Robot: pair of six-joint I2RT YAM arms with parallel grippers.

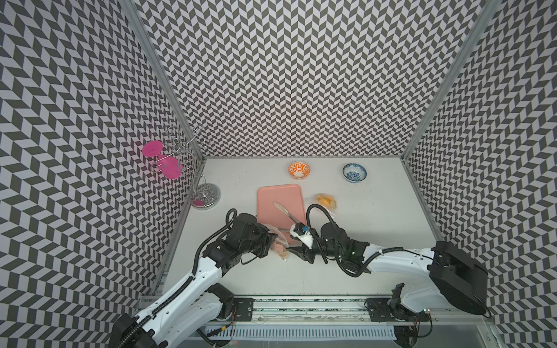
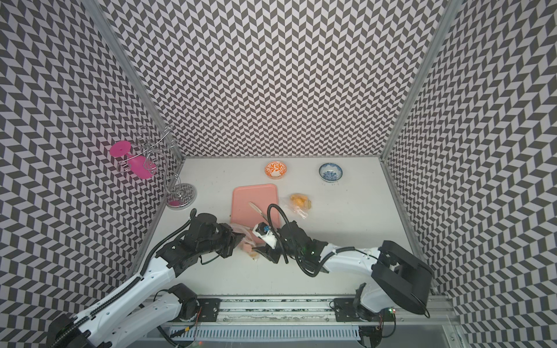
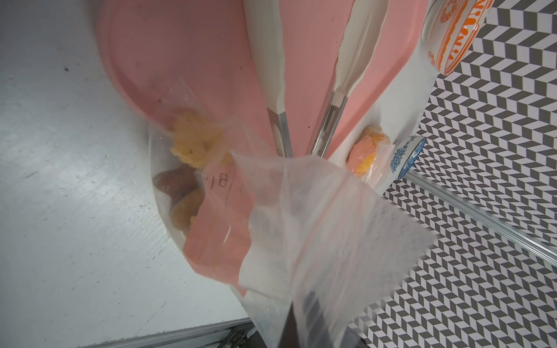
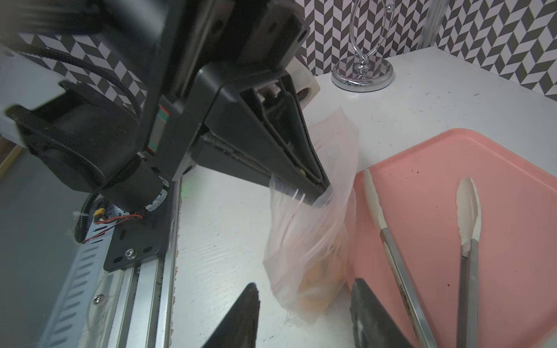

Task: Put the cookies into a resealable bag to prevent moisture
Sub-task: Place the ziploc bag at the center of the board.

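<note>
Nearest you, your left gripper [image 4: 319,195] is clenched on the top of a clear resealable bag [image 4: 313,241], which hangs from it with its bottom down on the white table [image 1: 376,241], just off the near edge of the pink tray [image 1: 280,195]. The cookies [image 3: 193,141] sit in the bottom of that bag: yellow lumps and a brown one. Your right gripper [image 4: 304,301] faces it from the right with its fingers [image 4: 250,307] spread, one on each side of the bag's lower end. You cannot tell whether they touch the plastic.

Beyond the grippers, a pair of tongs [image 1: 284,211] lies on the tray. Just right of the tray is a second small bag [image 1: 325,201] with yellow pieces inside.

Farther back stand an orange bowl [image 1: 299,169] and, to its right, a blue bowl [image 1: 354,172], well apart. A wire stand [image 1: 205,194] sits at the far left.
</note>
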